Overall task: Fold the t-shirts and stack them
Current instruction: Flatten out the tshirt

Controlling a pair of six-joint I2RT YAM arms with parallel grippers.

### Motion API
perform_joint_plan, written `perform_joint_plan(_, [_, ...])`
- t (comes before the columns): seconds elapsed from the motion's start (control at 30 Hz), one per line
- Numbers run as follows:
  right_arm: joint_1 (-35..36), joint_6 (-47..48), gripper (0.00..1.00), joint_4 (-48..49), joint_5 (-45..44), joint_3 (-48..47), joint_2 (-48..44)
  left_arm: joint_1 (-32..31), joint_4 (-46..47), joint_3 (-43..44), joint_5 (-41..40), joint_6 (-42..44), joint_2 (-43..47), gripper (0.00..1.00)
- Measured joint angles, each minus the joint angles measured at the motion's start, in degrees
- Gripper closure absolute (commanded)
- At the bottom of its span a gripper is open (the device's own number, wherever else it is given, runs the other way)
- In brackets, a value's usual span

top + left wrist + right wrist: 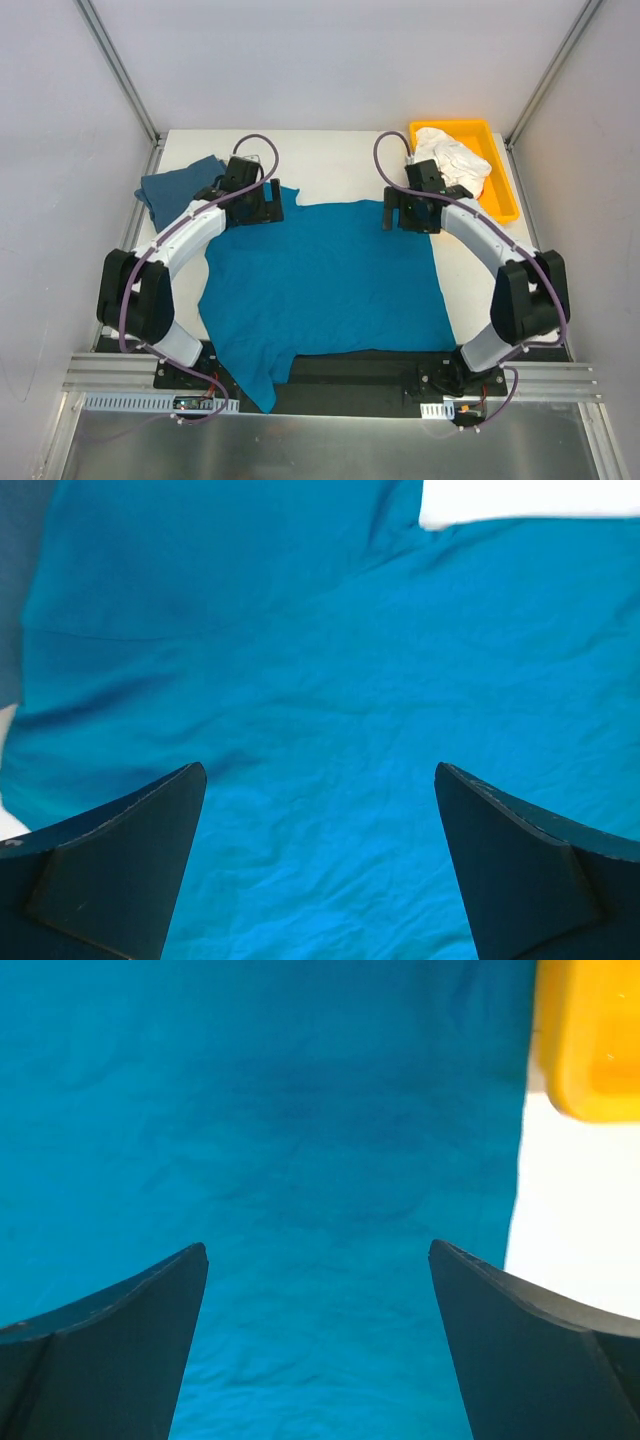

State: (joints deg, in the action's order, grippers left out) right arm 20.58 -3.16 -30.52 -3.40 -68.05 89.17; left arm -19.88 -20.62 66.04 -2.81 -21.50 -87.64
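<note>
Tabletop (pixel 330 165) bears teal t-shirt (pixel 330 285) beneath gaping left gripper (pixel 318 770) and right gripper (pixel 317 1248)

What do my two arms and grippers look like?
Both arms match: white link shells on the left arm and right arm, black joints and black gripper bodies. A purple cable loops along each. The left gripper and right gripper have dark, wedge-shaped fingers. No markings visible.

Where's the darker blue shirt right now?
In the top view, the slate-blue t-shirt lies at the far left, just left of the left end effector and the spread teal t-shirt.
</note>
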Motion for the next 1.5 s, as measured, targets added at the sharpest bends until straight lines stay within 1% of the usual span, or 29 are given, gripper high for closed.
perform_joint_plan(0.13, [-0.02, -0.57, 0.03, 1.29, 0.42, -3.48, 6.99, 0.0, 0.2, 0.33, 1.22, -0.5, -3.72, 0.01])
perform_joint_plan(0.3, [-0.35, -0.7, 0.03, 1.31, 1.33, -10.01, 16.85, 0.02, 0.24, 3.1, 2.36, -0.48, -11.69, 0.01])
perform_joint_plan(0.43, [-1.33, -0.46, 0.02, -0.17, -0.39, -14.95, 22.6, 0.0, 0.09, 6.14, 3.82, -0.48, -17.0, 0.01])
perform_joint_plan(0.63, [-4.87, -0.22, 0.01, -3.06, -1.55, -17.73, 26.14, 0.0, -0.46, 12.85, 7.52, 0.22, -24.2, 0.01])
perform_joint_plan(0.83, [-8.72, -0.24, 0.01, -6.14, -1.18, -22.08, 30.58, 0.0, -3.32, 21.99, 10.82, 1.81, -31.32, 0.01])
perform_joint_plan(0.87, [-9.14, -0.24, 0.04, -6.73, -1.11, -22.97, 31.39, 0.02, -3.76, 23.5, 11.39, 1.99, -32.3, 0.01])
perform_joint_plan(0.9, [-9.55, -0.24, 0.04, -7.48, -1.05, -23.98, 32.0, 0.0, -4.26, 24.98, 11.87, 2.19, -33.27, 0.01])
perform_joint_plan(1.13, [-13.2, -0.42, 0.04, -10.62, 2.47, -29.9, 35.28, 0.0, -6.71, 32.87, 15.34, 2.97, -38.25, 0.01])
perform_joint_plan(1.17, [-13.75, -0.37, 0.06, -11.76, 2.82, -31.65, 36.24, 0.0, -6.97, 33.94, 15.93, 2.99, -38.93, 0.01])
perform_joint_plan(1.23, [-14.53, -0.17, 0.19, -12.59, 3.17, -33.33, 37.27, 0.0, -7.48, 36.0, 16.87, 2.99, -40.15, 0.01])
perform_joint_plan(1.3, [-15.34, 0.42, 0.11, -14.4, 4.31, -36.76, 39.28, 0.0, -7.8, 38.07, 17.99, 2.95, -41.51, 0.01])
perform_joint_plan(1.37, [-16.0, 0.52, 0.08, -16.09, 5.49, -40.54, 41.35, 0.0, -8.09, 40.5, 19.34, 2.89, -43.1, 0.01])
perform_joint_plan(1.5, [-16.79, 1.11, 0.07, -17.09, 5.86, -45.44, 44.13, 0.0, -8.61, 46.23, 22.01, 2.75, -46.69, 0.01])
